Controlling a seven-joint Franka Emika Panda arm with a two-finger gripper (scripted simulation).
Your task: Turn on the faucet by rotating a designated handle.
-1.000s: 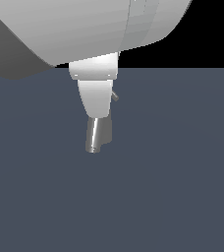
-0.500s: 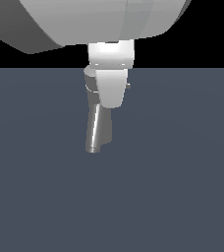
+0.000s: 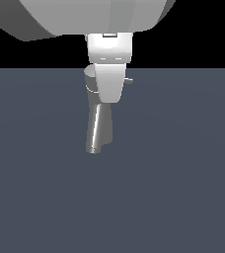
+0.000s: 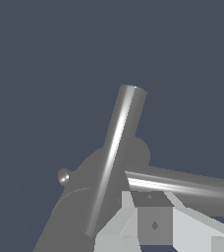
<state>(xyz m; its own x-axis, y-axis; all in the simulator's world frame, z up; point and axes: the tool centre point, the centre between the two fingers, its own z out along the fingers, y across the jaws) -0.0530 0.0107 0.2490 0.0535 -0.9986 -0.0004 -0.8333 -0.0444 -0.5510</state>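
In the exterior view the grey faucet stands as a leaning tapered column with a bright highlight. Its cap is mostly hidden behind my white gripper, which hangs right over the faucet's top. A short grey tip of the handle sticks out on the exterior view's right of the gripper. In the wrist view the handle runs sideways from the faucet's body, close against my gripper. A second shiny rod crosses over the faucet. I cannot tell how the jaws stand.
The faucet stands on a flat dark blue-grey floor. The big white arm fills the top of the exterior view. A small round knob sticks out of the faucet's body in the wrist view.
My gripper has moved toward the exterior view's right and now leaves part of the faucet's top showing. The small rod tip beside it shows further right and higher. The faucet column has not moved.
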